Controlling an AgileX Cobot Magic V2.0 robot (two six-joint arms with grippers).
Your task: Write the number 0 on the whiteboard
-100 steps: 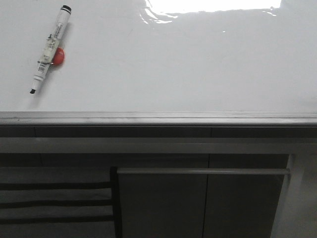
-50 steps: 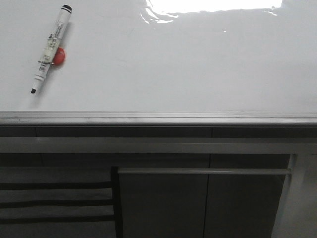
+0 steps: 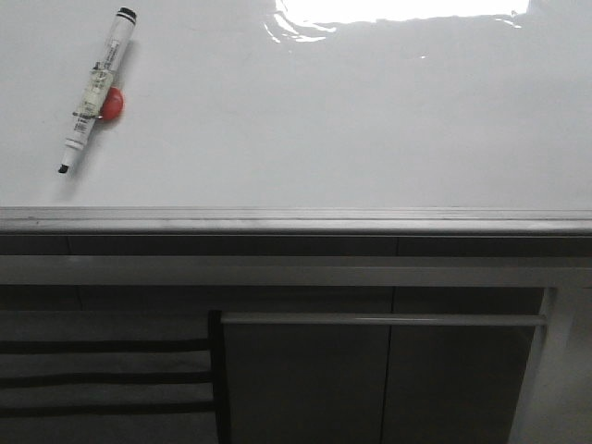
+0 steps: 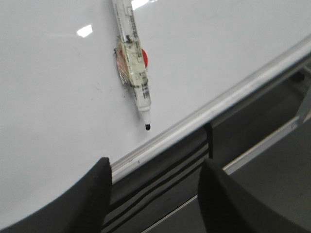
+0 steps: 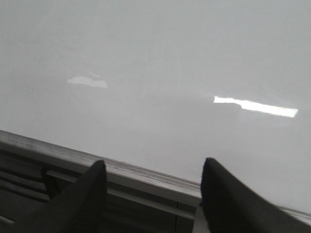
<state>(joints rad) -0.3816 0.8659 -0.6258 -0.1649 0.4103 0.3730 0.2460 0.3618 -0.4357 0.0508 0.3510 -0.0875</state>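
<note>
The glossy whiteboard (image 3: pixel 324 120) fills the upper front view, with a grey metal edge strip (image 3: pixel 296 220) below it. No drawn 0 shows on it. A white marker (image 3: pixel 95 88) with a bare black tip is clipped to a red magnet (image 3: pixel 110 104) at the board's upper left. It also shows in the left wrist view (image 4: pixel 132 63). My left gripper (image 4: pixel 154 167) is open and empty, below the marker's tip at the board's edge. My right gripper (image 5: pixel 151 170) is open and empty over the board's edge (image 5: pixel 146 172). Neither gripper shows in the front view.
Grey cabinet panels (image 3: pixel 379 379) and dark horizontal slats (image 3: pixel 102 375) lie below the board's edge strip. A rail (image 3: pixel 379 319) runs across the cabinet front. Bright light glare (image 3: pixel 398 11) sits at the board's top.
The front view has shifted very slightly; the marker and board stay as they were.
</note>
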